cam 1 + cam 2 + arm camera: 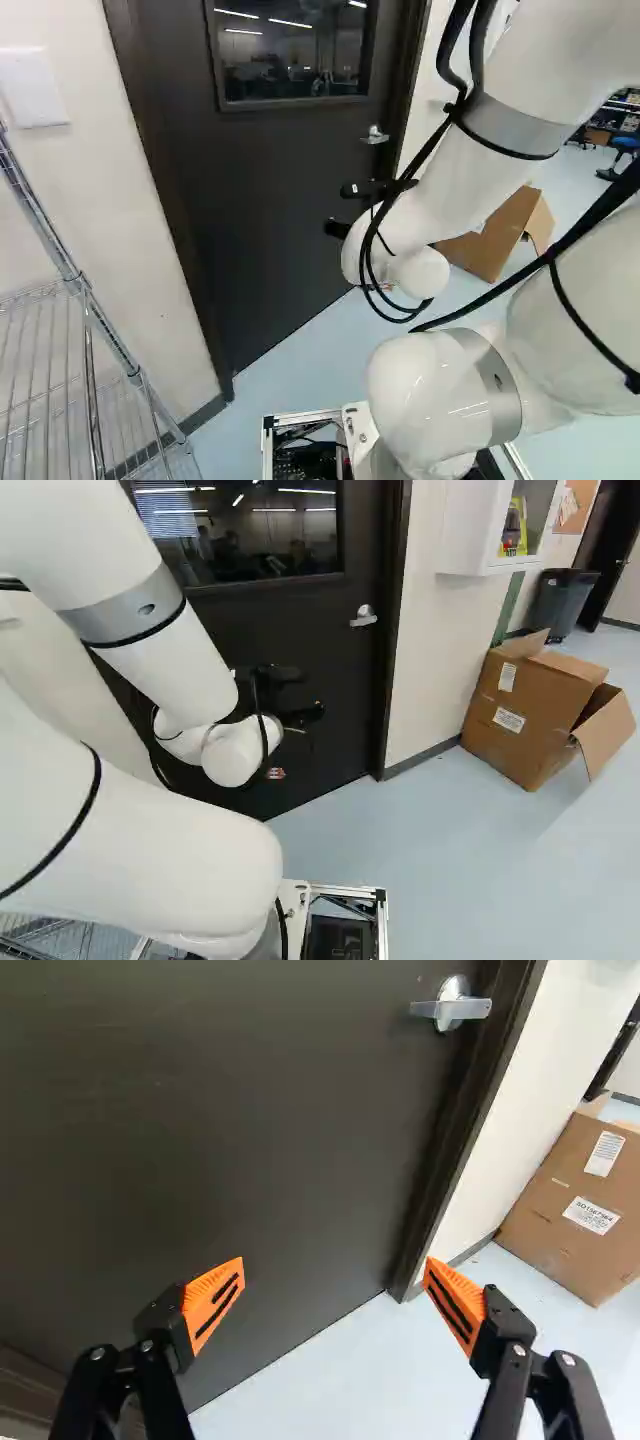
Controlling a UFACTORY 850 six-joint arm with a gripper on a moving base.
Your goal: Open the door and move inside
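The black gripper (362, 208) hangs in front of the dark door (270, 170) in the left base view, lower than the silver lever handle (375, 135). In the wrist view the gripper (336, 1262) is spread wide with nothing between its orange pads. The door (220, 1110) fills much of that view ahead of it and looks closed in its frame. Its lever (450, 1006) lies level near the frame edge, well ahead of the fingers and not touched by them. The handle (363, 616) also shows in the right base view, apart from the gripper.
An open cardboard box (530, 710) stands by the wall to the door's right, below a white wall cabinet (490, 525). Beyond is a grey bin (562, 600). A wire rack (75, 280) stands near the wall left of the door.
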